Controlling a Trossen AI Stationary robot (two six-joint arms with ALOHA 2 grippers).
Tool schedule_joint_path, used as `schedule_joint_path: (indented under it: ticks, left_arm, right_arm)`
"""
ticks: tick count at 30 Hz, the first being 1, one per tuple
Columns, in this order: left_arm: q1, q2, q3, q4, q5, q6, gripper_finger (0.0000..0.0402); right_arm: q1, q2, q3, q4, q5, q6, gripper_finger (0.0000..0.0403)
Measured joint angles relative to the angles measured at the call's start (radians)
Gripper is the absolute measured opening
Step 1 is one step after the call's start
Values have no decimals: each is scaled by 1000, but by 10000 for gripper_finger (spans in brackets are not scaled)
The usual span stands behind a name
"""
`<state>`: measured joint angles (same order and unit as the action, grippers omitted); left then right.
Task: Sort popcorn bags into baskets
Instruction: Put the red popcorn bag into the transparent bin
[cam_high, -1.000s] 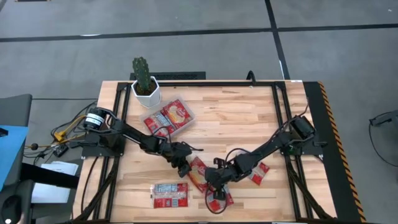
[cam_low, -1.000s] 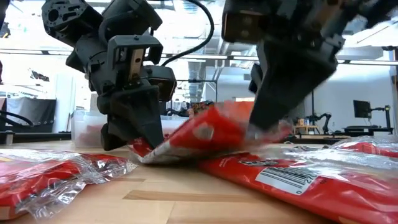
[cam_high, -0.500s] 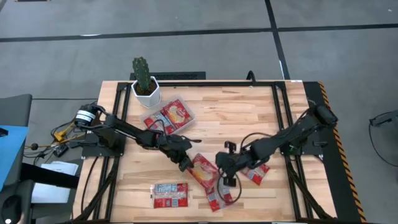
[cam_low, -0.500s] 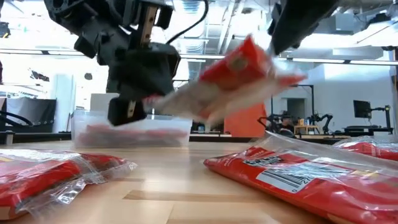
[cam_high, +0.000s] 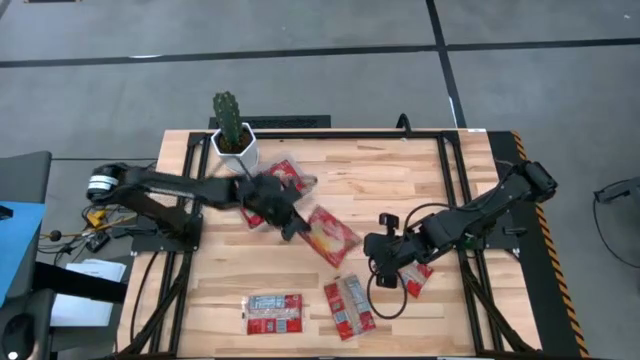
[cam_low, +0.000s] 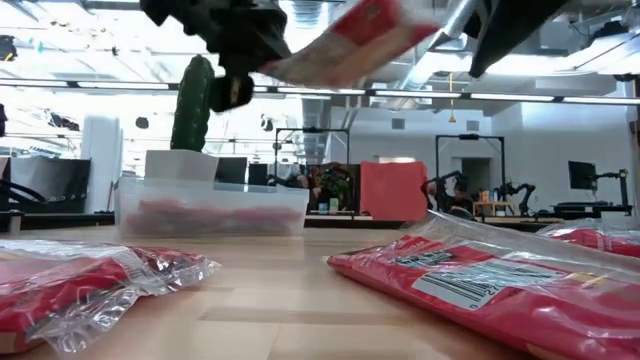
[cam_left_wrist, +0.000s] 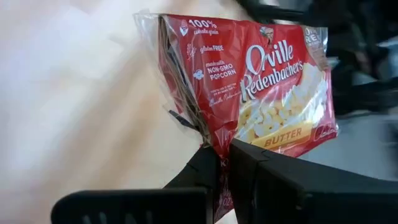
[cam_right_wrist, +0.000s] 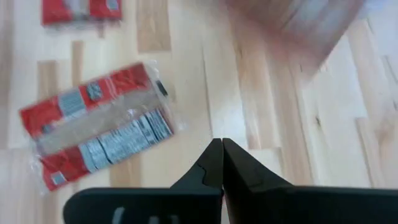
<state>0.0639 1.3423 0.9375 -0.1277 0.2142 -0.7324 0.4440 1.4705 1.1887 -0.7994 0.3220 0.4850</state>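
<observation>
My left gripper (cam_high: 292, 226) is shut on a red popcorn bag (cam_high: 330, 235), which it holds in the air near the table's middle, just right of the clear basket (cam_high: 296, 181). The same bag (cam_left_wrist: 261, 87) fills the left wrist view. The basket holds other red bags (cam_high: 268, 188). My right gripper (cam_high: 386, 258) hovers shut and empty right of the held bag. Three more popcorn bags lie flat on the table: one at the near left (cam_high: 275, 312), one at the near middle (cam_high: 350, 305) and one under the right arm (cam_high: 418, 277). My left gripper pinches a printed corner of the bag between its two fingers. The fingers come from the table's left, slanting down. The bag sticks out beyond the fingers, printed face showing, lifted clear of the table.
A white pot with a cactus (cam_high: 234, 140) stands at the far left corner beside the basket. Black frame rails (cam_high: 450, 170) run along the table's sides. Bare wood lies at the far right (cam_high: 390, 180).
My left gripper has risen and swung toward the far left, toward the basket, carrying the bag, which was on the table and is now lifted clear. My right gripper has risen and drawn back toward the right edge, away from the bag.
</observation>
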Motion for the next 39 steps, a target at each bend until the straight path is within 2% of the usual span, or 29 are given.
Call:
schedule_joint_path:
  ticks: [4,7,12,16,22,32,35,39]
  left_arm:
    - [134,-51,120,-331,-92,252,0]
    - [246,-49,199,-500,-133,426,0]
    - [422,-35,224,-590,-175,613,0]
    - [517,-6,224,-620,-176,717,0]
    - [538,78,224,-674,-166,824,0]
    - [536,166,224,-658,-171,821,8]
    - [535,166,224,-639,-174,810,37]
    - [533,166,224,-632,-165,794,105]
  right_arm:
    - [-1,20,0,-1,5,-14,22]
    - [0,23,-1,-4,5,-19,30]
    - [0,23,0,-2,28,-22,33]
    - [0,23,0,-9,31,-23,24]
    - [-1,23,0,-9,44,-23,19]
    - [-1,23,0,-9,54,-15,33]
    - [-1,23,0,-9,54,-16,27]
    - [-1,23,0,-9,55,-17,21]
